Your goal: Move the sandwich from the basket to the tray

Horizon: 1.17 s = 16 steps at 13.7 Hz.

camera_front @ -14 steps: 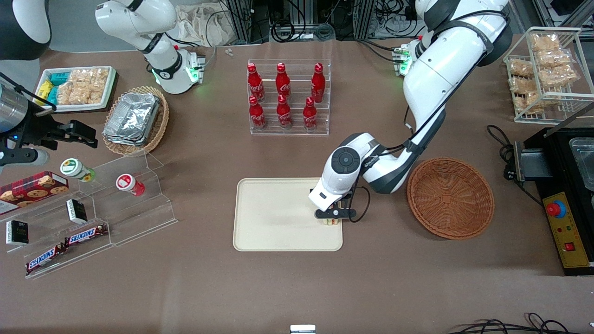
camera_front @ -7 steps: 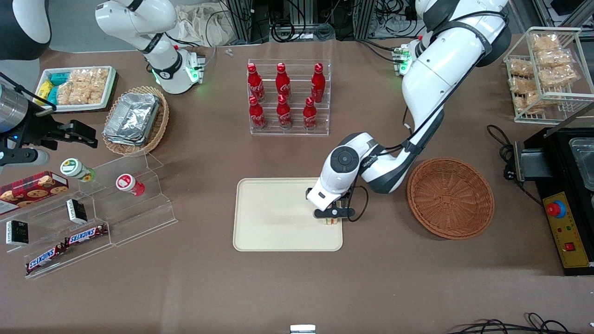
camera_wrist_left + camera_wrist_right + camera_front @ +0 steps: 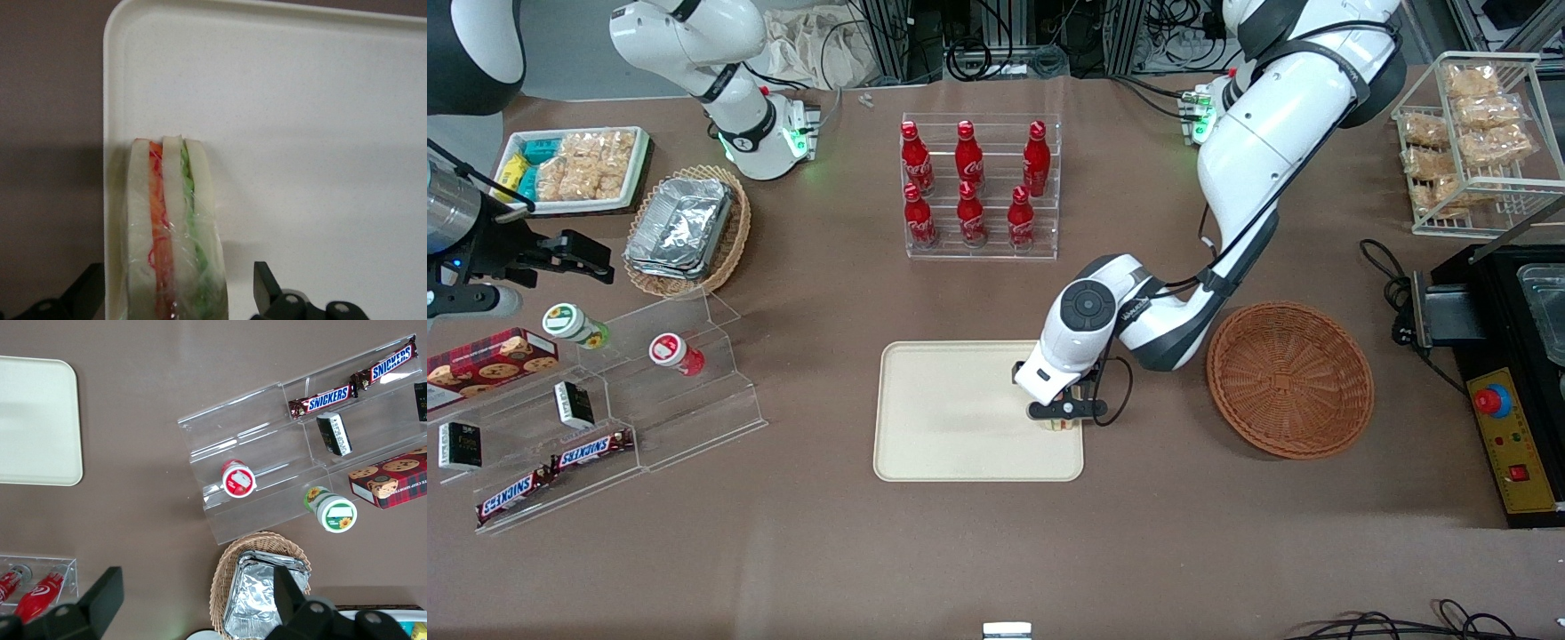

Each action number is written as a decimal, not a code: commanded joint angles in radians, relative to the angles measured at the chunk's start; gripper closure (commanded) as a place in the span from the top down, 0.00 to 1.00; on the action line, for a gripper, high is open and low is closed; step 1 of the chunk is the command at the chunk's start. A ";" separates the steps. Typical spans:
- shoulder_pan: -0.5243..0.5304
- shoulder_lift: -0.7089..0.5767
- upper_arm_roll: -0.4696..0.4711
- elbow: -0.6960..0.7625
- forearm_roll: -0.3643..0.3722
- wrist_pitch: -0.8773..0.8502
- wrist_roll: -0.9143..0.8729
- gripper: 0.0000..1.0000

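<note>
You have one sandwich (image 3: pixel 172 230) standing on one tray (image 3: pixel 951 418), one round basket (image 3: pixel 1289 378), and one gripper (image 3: pixel 1060 411) just above the sandwich at the tray's basket-side edge. Six cola bottles (image 3: pixel 967 182) fill the rack, two Snickers bars (image 3: pixel 551 469) lie on the stand, and one oval basket (image 3: pixel 685 231) holds foil containers.

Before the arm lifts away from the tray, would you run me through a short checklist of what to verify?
1. Sandwich is on the tray, not in the basket: ok.
2. Sandwich sits fully inside the rim: cannot tell; it lies right at the edge.
3. Gripper fingers are open, with gaps to the bread on both sides: ok.
4. Sandwich stands stably on its own: cannot tell.
5. Basket holds nothing more: ok.
</note>
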<state>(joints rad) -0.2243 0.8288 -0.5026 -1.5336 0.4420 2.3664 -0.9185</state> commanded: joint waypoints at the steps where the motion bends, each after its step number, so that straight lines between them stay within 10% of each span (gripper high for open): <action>1: 0.000 -0.036 0.001 0.007 0.004 -0.012 -0.039 1.00; 16: 0.143 -0.353 -0.004 0.012 -0.156 -0.245 -0.089 1.00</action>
<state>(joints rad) -0.1014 0.5415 -0.5009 -1.5114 0.3303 2.1680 -1.0057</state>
